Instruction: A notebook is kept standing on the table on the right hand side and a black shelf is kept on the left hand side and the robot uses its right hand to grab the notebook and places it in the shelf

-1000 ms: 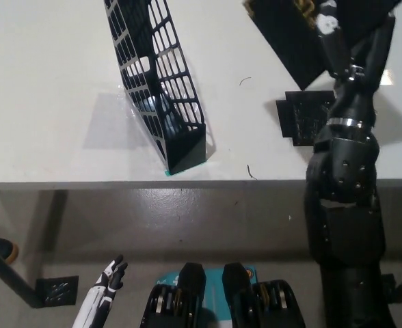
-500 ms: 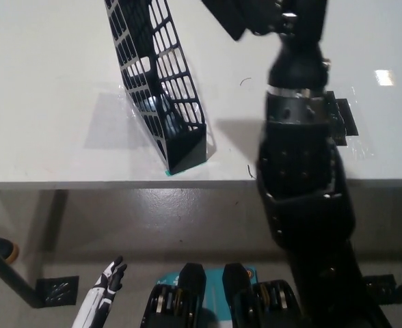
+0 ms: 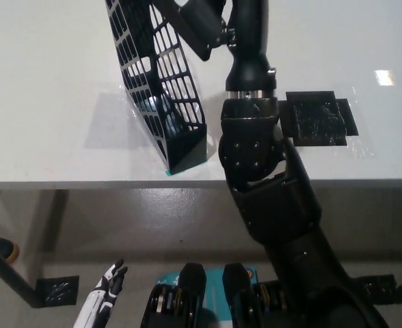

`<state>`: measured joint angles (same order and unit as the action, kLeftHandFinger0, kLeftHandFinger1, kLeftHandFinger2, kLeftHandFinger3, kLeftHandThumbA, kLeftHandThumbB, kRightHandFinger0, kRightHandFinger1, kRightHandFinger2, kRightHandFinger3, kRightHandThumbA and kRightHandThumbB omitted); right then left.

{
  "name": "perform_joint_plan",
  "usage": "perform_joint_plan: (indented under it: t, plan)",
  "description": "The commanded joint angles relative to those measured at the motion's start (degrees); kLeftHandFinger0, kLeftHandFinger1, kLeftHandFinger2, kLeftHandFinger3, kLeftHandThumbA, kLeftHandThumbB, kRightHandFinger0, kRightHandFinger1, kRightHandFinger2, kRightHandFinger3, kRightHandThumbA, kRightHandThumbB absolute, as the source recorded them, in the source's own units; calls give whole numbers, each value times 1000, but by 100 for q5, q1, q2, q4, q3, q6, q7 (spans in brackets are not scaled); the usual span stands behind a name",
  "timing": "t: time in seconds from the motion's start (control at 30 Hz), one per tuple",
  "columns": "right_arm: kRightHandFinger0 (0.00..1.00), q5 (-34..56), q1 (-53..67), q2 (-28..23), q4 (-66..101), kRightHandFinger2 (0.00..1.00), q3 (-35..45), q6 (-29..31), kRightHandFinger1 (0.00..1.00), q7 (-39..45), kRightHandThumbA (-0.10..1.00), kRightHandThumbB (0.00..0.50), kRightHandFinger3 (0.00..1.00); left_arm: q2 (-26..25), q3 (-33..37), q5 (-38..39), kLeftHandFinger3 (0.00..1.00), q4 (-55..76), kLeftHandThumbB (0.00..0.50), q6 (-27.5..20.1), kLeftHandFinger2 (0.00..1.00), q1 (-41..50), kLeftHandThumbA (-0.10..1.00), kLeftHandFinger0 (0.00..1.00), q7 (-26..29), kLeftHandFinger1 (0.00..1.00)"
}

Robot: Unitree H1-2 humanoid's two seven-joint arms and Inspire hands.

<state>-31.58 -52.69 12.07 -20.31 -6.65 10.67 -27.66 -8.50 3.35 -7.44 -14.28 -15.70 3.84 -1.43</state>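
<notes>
My black right arm reaches up across the white bench (image 3: pixel 44 82), and my right hand (image 3: pixel 228 20) sits at the top edge with its fingers clamped on the black notebook (image 3: pixel 195 26). The notebook hangs tilted in the air, just beside the upper right wall of the black mesh shelf (image 3: pixel 156 89). A black mat (image 3: pixel 317 117) lies flat to the right. My white left hand (image 3: pixel 109 281) rests low, below the bench edge, fingers loosely spread, holding nothing.
</notes>
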Motion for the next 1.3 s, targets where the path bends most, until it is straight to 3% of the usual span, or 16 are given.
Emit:
perform_joint_plan:
  t: [0.0, 0.17, 0.6, 0.77, 0.93, 0.97, 1.0, 1.03, 1.27]
  plan:
    - [0, -214, -541, -10, -287, 635, -40, 352, 135, -553, -100, 87, 817, -130, 45, -30, 1000, 8, 138, -300, 1000, -16, 1000, 1000, -92, 1000]
    - [0, -101, -638, -97, -693, 663, 15, 403, 180, -666, -100, 88, 870, -142, 55, 65, 1000, 170, 125, -114, 1000, 42, 1000, 1000, -181, 1000]
    - [0, 156, -904, -43, -1577, 674, 38, 602, 190, -882, -100, 108, 880, -119, 5, 140, 1000, 191, 204, -32, 1000, 32, 1000, 1000, -284, 1000]
    - [0, 231, -1183, 16, -2274, 664, 37, 776, 179, -1113, -100, 106, 846, -138, 46, -13, 1000, 151, 157, -161, 1000, 34, 1000, 1000, -240, 1000]
    - [0, 233, -1592, 93, -3061, 644, 15, 886, 146, -1491, -100, 130, 793, -145, 30, -16, 1000, 127, 184, -137, 1000, -29, 1000, 1000, -232, 1000]
    - [0, 256, -1638, 106, -3139, 669, 15, 922, 158, -1509, -100, 158, 782, -151, 31, -27, 1000, 136, 184, -122, 1000, -36, 1000, 1000, -234, 1000]
    - [0, 343, -1707, 128, -3272, 637, 34, 976, 122, -1445, -100, 125, 757, -146, 21, 1, 1000, 146, 194, -117, 1000, -37, 1000, 1000, -241, 1000]
    - [0, 411, -1751, 149, -3361, 635, 50, 996, 121, -1388, -100, 123, 758, -146, 19, -7, 1000, 157, 196, -114, 1000, -33, 1000, 1000, -236, 1000]
    - [0, 419, -2153, 200, -4426, 634, -59, 1172, 125, -1670, -100, 151, 677, -168, 52, -38, 1000, 175, 161, -125, 1000, -19, 1000, 1000, -276, 1000]
